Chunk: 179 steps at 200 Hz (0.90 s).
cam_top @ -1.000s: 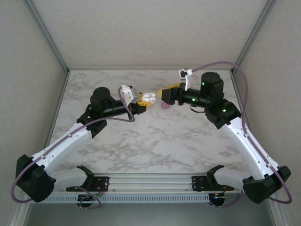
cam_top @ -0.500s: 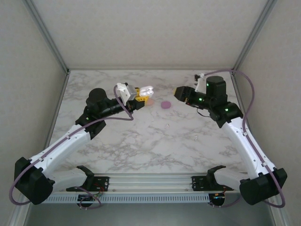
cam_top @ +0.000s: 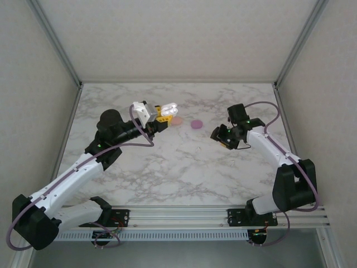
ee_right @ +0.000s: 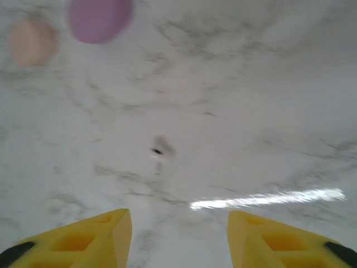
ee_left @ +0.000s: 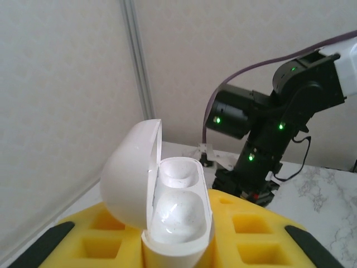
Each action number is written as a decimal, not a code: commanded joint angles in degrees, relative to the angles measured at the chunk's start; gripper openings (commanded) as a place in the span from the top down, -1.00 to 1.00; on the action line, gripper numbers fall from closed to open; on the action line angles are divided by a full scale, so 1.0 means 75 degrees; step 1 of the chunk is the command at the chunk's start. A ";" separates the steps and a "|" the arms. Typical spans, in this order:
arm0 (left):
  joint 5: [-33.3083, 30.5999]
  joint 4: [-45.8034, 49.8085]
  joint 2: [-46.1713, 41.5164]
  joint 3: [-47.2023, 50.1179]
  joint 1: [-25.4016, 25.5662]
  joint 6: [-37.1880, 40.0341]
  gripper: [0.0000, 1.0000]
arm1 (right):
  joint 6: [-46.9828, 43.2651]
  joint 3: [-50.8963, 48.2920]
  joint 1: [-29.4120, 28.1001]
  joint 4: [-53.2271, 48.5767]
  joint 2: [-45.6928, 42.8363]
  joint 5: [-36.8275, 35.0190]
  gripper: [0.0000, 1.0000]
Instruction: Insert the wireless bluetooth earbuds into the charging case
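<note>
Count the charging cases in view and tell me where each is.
3. The white case, lid open, is gripped in the left tool; the salmon-pink case and the purple case lie side by side on the table, to its right. None looks hidden.

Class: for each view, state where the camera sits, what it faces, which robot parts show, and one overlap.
Top external: above and behind, facing down on the table; both arms show.
Left wrist: on the left arm, facing the open white case between its fingers, right arm beyond.
Right wrist: faces down at the table; its fingers show.
Shared: purple case, top and right wrist.
</note>
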<state>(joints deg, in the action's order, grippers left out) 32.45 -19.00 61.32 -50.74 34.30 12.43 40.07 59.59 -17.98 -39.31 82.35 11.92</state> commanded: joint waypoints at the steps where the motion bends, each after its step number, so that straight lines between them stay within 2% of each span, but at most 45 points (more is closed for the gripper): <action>1: -0.0064 0.0010 -0.0167 0.0039 0.0067 0.0014 0.71 | 0.0009 -0.0204 0.0038 -0.0962 -0.0168 -0.1315 0.02; 38: 0.0021 -0.0018 -0.0070 0.0062 0.0067 0.0028 0.71 | -0.0166 -0.0770 0.0307 -0.1575 -0.0344 -0.2166 -0.01; 112: 0.0139 -0.0091 0.0109 0.0004 0.0071 -0.0032 0.71 | -0.1391 -0.0407 0.0340 -0.1696 0.0884 -0.2049 0.14; 179: 0.0144 -0.0022 0.0159 -0.0037 0.0067 -0.0038 0.71 | -0.1874 -0.0340 0.0402 -0.1481 0.1578 -0.1953 0.14</action>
<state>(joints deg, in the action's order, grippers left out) 32.49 -18.90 62.30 -50.52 34.30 12.43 28.21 55.83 -15.59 -50.17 92.53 -2.37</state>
